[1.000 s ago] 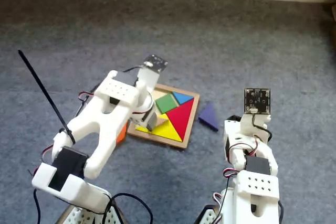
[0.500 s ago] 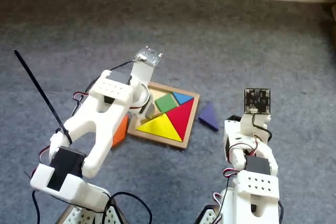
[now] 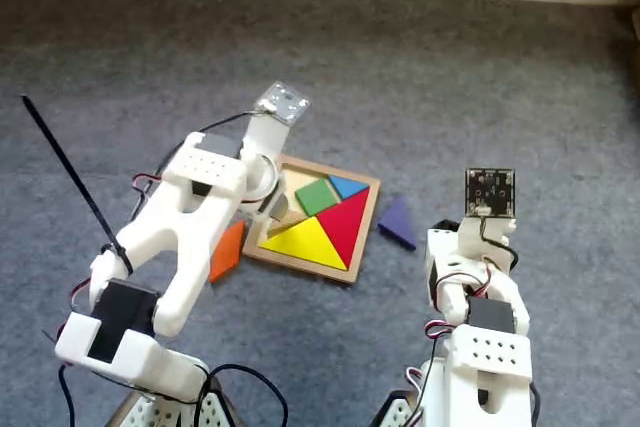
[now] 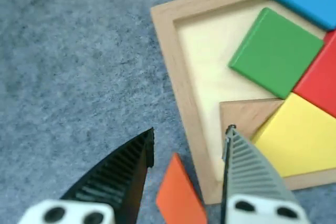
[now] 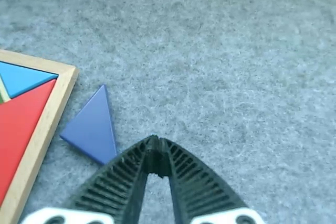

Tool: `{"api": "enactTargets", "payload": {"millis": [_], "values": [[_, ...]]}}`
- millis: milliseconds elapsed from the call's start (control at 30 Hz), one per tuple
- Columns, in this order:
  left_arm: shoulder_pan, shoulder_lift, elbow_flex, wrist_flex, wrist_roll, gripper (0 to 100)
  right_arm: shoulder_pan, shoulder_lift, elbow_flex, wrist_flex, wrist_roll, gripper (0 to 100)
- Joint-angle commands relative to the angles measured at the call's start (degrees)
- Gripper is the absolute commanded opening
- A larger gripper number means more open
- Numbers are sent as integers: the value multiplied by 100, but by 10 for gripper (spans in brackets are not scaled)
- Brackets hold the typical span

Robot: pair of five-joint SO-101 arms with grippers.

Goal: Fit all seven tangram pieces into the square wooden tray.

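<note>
My left gripper is spread wide and holds nothing. The orange piece lies flat on the carpet between my two fingers, but nearer to my wrist than to the tips, and just beside the outer side of the tray rim. I judge that drawing away from the wood-coloured triangle, which I have just let go in the tray, is the step in hand.

To pick up the orange piece well, I should first draw back a little, so the tips come level with the piece. One finger hangs over the rim and the tray corner, so I should also shift away from the tray, or this finger will land on the wood. The piece is thin and the carpet is soft, so I think the tips must press slightly into the pile before closing on opposite edges.

Ahead of my left tips, the tray holds a green square, a blue triangle, a red triangle, a yellow triangle and a wood-coloured triangle close to one fingertip. A bare strip of floor remains along the rim next to the green square.

My right gripper is pressed together and empty. A dark blue triangle lies on the carpet just beside its tip, outside the tray.
</note>
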Motion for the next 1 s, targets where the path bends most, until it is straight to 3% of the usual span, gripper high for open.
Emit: {"api": "enactTargets", "payload": {"millis": [0,167,367,567,967], "values": [[-497,-470,-251,325,-9,165,-136,-84,-48,-127,-9,20],[-866,-1701,-303,1266,-9,108,-224,-84,-48,-101,-9,48],[-1314,-3890,875,1336,-9,96,-321,-84,-312,734,316,52],[-2105,-5226,2026,1327,308,105,-1191,-75,-1376,1895,580,52],[-3125,-5771,4136,-255,1160,126,-3371,-40,-2659,2193,554,47]]}}
